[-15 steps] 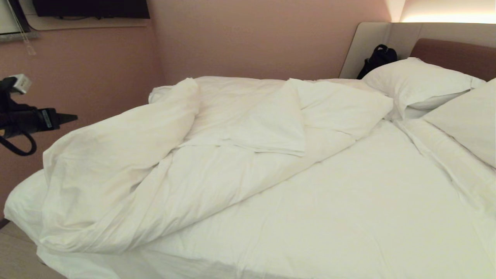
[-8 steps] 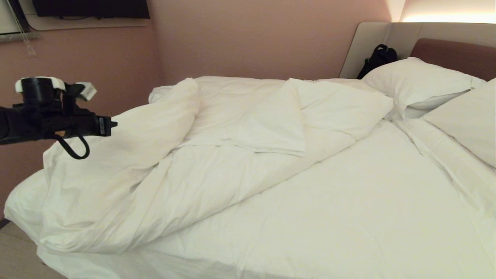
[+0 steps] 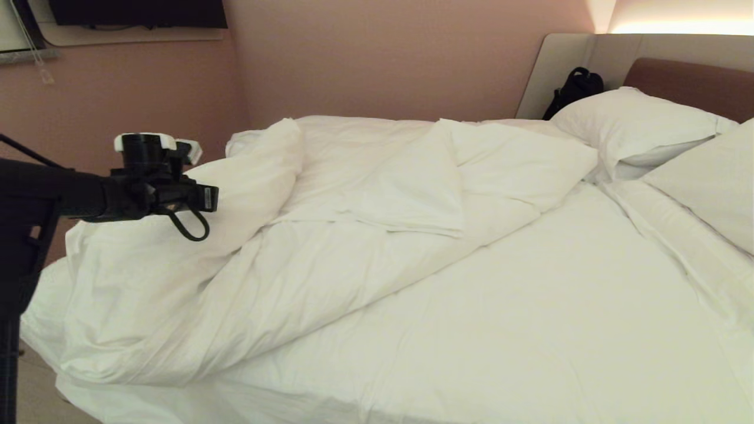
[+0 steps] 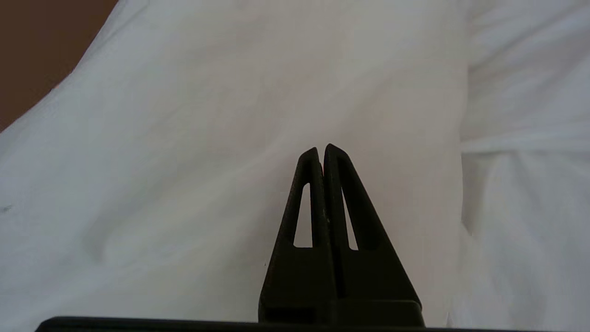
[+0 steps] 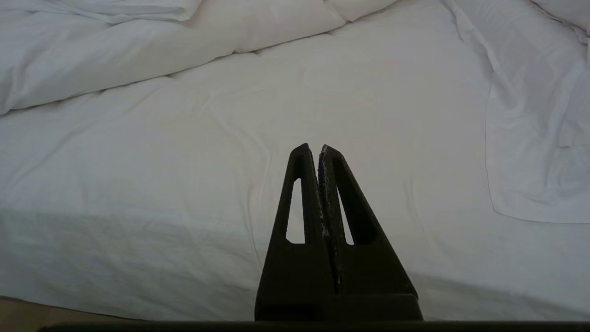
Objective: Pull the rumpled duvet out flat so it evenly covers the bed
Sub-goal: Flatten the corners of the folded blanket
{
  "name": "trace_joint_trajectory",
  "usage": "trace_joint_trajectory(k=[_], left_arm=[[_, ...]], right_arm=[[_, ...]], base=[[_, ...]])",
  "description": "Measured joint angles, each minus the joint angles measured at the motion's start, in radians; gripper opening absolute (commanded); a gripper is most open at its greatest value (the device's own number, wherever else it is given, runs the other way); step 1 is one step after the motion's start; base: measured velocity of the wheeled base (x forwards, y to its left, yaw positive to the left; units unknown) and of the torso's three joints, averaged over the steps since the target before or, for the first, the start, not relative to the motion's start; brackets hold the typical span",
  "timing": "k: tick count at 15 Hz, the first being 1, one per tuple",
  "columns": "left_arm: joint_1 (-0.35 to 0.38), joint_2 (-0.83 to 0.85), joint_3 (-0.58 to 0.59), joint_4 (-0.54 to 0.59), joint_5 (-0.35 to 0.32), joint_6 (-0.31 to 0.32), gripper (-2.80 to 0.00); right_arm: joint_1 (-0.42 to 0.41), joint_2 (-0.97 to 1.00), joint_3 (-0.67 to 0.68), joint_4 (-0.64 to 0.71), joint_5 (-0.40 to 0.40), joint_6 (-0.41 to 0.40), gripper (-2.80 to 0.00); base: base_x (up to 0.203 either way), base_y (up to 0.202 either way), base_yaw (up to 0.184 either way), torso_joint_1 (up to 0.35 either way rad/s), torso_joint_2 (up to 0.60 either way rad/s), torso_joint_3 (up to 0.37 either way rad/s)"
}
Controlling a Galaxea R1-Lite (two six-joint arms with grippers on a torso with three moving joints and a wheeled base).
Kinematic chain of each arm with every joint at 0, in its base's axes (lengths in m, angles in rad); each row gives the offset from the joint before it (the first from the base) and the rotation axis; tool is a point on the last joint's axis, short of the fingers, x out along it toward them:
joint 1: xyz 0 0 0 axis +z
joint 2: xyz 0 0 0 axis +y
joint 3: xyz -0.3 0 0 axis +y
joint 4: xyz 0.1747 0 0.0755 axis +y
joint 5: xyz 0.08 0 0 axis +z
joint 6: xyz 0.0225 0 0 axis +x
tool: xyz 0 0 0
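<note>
Head view is taken first: the duvet (image 3: 247,247) is seen bunched on the left half of the bed (image 3: 530,330), with a thick fold rolled up along the left edge and a flap folded back near the middle, while the right half is left with only the flat sheet (image 3: 559,306). The left end effector (image 3: 212,198) is held above the rolled fold, and in the left wrist view its fingers (image 4: 318,184) are pressed together with nothing between them; the cloth lies below the tips and does not seem to be touched. The right end effector (image 5: 313,152) is also closed on nothing and is parked over the near edge of the bed. Several risks are judged from this. If the left fingers are lowered while closed, the fold can only be pushed and more rumpled, not gripped. If only the thin outer cover is pinched, it may slip out when it is pulled. If the pull is made from one corner only, the duvet may be dragged crooked, or drawn over the left edge to the floor. The pillows (image 3: 636,126) may be disturbed if the pull goes too far toward the headboard (image 3: 683,82).
</note>
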Motion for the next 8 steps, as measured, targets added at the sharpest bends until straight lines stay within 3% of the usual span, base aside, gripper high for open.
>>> trace_joint_trajectory(k=[4,8], left_arm=[[-0.085,0.079,-0.033,-0.098,0.069,0.000,-2.80],[-0.123,0.149,-0.104,-0.114,0.122,0.033,-2.80]], right_arm=[[0.000,0.000,0.000,0.000,0.000,-0.001,-2.80],[0.000,0.000,0.000,0.000,0.000,-0.001,-2.80]], base=[[0.000,0.000,0.000,0.000,0.00,0.000],[0.000,0.000,0.000,0.000,0.00,0.000]])
